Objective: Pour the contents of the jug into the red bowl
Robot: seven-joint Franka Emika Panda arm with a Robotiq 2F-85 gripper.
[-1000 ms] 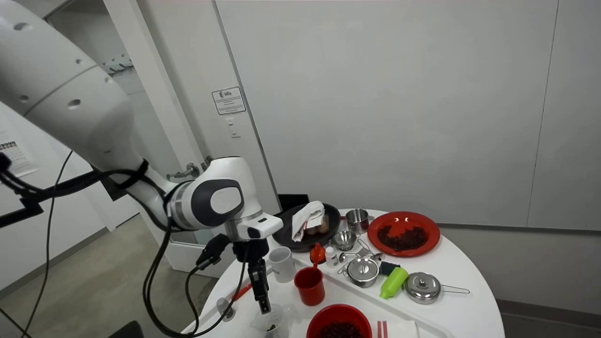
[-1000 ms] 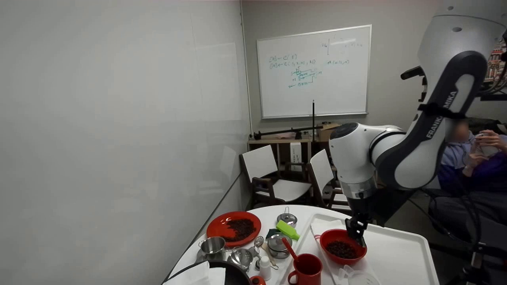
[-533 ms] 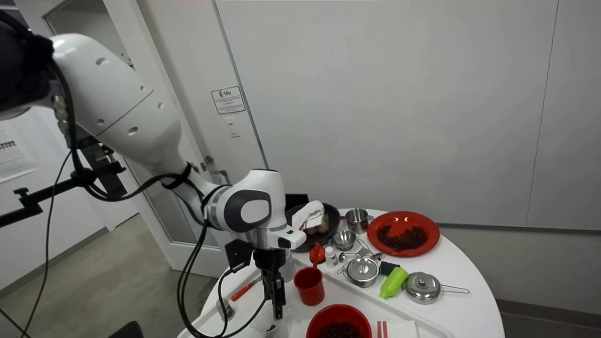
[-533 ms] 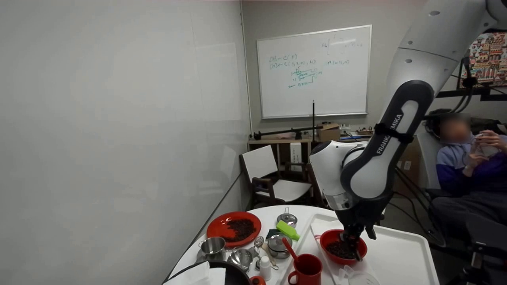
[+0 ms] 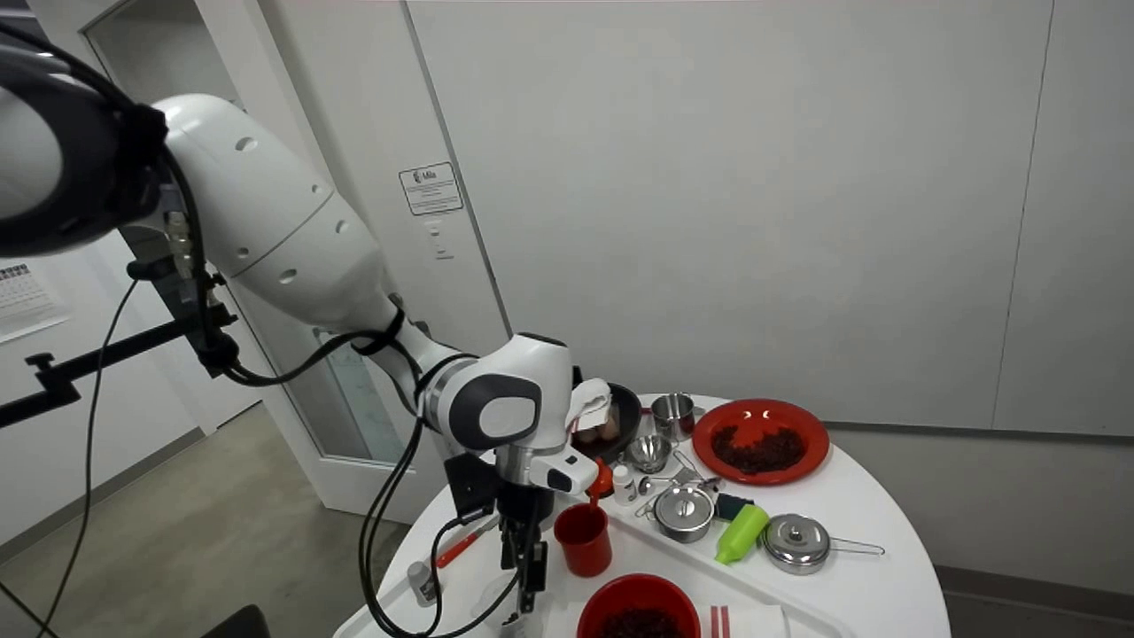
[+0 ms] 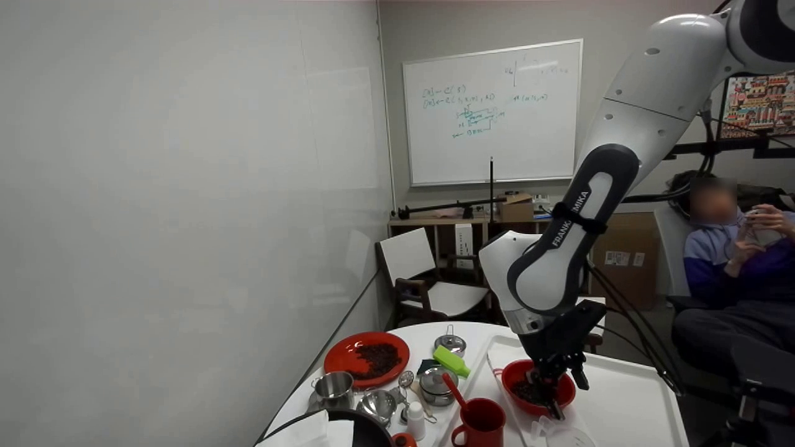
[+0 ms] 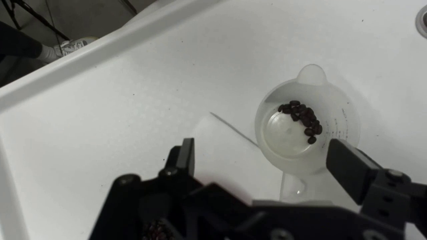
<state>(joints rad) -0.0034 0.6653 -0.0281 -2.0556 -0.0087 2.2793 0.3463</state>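
The jug (image 7: 283, 136) is translucent, with markings and a few dark beans inside. It stands upright on the white tray in the wrist view, its handle (image 7: 293, 190) toward the gripper base. In the exterior views the jug shows only partly at the bottom edge (image 5: 523, 629) (image 6: 570, 437). The red bowl (image 5: 611, 592) holds many dark beans and stands beside the jug; it also shows in an exterior view (image 6: 518, 369). My gripper (image 7: 262, 150) is open and empty, above the jug's handle side, fingers apart. It shows in both exterior views (image 5: 523, 592) (image 6: 569, 397), overlapping the bowl's edge in one of them.
The white tray (image 6: 640, 397) has a raised rim. A red mug (image 5: 585, 542) with a red utensil stands near the gripper. A red-handled tool (image 5: 456, 549) lies on the tray. Steel pots (image 5: 685, 512), a green bottle (image 5: 742, 534), a red plate (image 5: 802, 421) and a black pan (image 5: 627, 412) stand beyond.
The arm has swung, carrying the open gripper rightward in one exterior view and leftward in the other, slightly lower, toward the bowl and jug handle. The jug and bowl have not moved.
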